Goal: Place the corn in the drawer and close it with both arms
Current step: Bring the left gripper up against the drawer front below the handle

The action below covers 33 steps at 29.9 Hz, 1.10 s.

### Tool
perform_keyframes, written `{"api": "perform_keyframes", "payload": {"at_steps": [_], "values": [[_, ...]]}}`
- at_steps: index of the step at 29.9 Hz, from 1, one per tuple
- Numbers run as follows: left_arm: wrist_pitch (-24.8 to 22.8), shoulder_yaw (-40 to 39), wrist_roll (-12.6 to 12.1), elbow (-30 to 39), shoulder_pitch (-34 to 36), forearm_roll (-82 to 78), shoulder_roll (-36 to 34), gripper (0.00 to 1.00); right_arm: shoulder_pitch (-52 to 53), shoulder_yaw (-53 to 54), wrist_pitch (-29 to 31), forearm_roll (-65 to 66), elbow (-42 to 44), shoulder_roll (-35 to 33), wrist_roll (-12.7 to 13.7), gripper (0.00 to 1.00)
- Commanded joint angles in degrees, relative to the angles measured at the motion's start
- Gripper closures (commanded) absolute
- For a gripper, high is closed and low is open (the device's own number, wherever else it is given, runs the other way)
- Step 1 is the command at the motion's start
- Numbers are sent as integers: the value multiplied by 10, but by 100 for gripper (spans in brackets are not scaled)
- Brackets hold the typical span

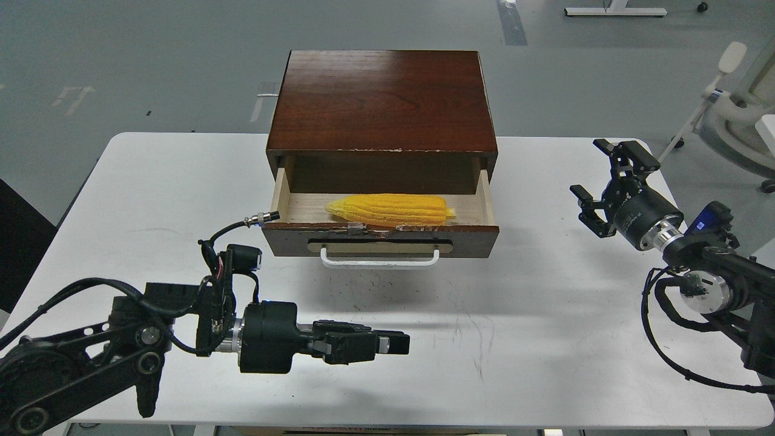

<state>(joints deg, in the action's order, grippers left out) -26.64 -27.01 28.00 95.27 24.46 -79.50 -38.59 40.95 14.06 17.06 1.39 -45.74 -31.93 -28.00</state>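
Corn [390,209] lies lengthwise inside open drawer [381,233], on pale floor near front panel. Placing step looks done; closing remains. Drawer pulled well out of dark chest [381,100], white bar handle [379,260] facing me. My left gripper [387,344] raised well over white table [533,327], in front of drawer, fingers together, empty. My right gripper [605,181] raised, well right of chest, fingers spread, empty. Next, I judge: bring both grippers to front panel, push evenly so drawer slides in straight.

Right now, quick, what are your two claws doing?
Left gripper: shut, holding nothing.
Right gripper: open, empty.
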Motion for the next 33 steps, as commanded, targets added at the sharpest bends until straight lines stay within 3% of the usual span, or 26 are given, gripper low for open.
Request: {"api": "perform_keyframes", "payload": {"at_steps": [1,11,33], "values": [[16,-1,0,-20,-6,36,1,100,0,0,-2,0,-1,1,0,4],[54,-12,0,-95,-6,70,27,100,-6,0,-5,0,-1,1,0,4],[55,-30,0,-158,-6,78,61,100,-9,0,-4,0,-1,-1,0,4]]}}
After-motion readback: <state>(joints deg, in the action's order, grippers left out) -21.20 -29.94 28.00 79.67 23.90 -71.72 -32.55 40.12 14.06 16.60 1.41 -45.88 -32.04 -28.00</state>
